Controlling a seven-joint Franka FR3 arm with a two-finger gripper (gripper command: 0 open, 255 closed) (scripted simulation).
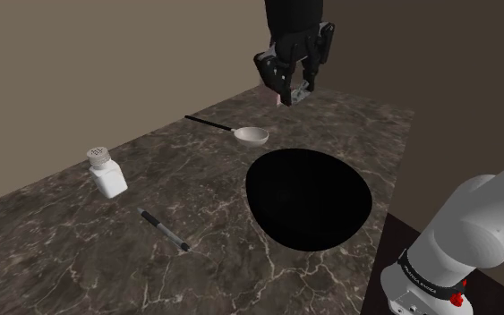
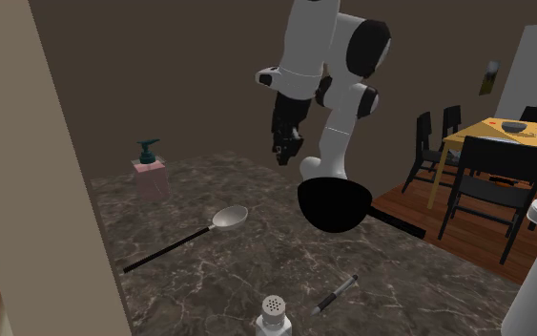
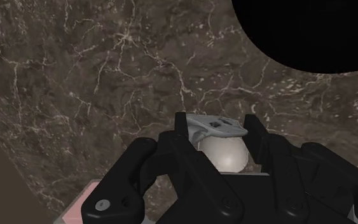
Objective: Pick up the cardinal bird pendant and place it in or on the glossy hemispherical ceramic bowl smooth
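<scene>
No readable text, label or number anywhere I look. Faint white marks on my black band: too small to read.

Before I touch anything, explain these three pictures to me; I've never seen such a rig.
This is a white robot arm working over a marble counter. One picture looks over its shoulder, one looks from across the counter, and one comes from a camera on its hand. On the counter are a black bowl, a spoon, a pen, a shaker and a soap bottle. Its black fingers clasp a pale grey pendant, up above the counter.
</scene>
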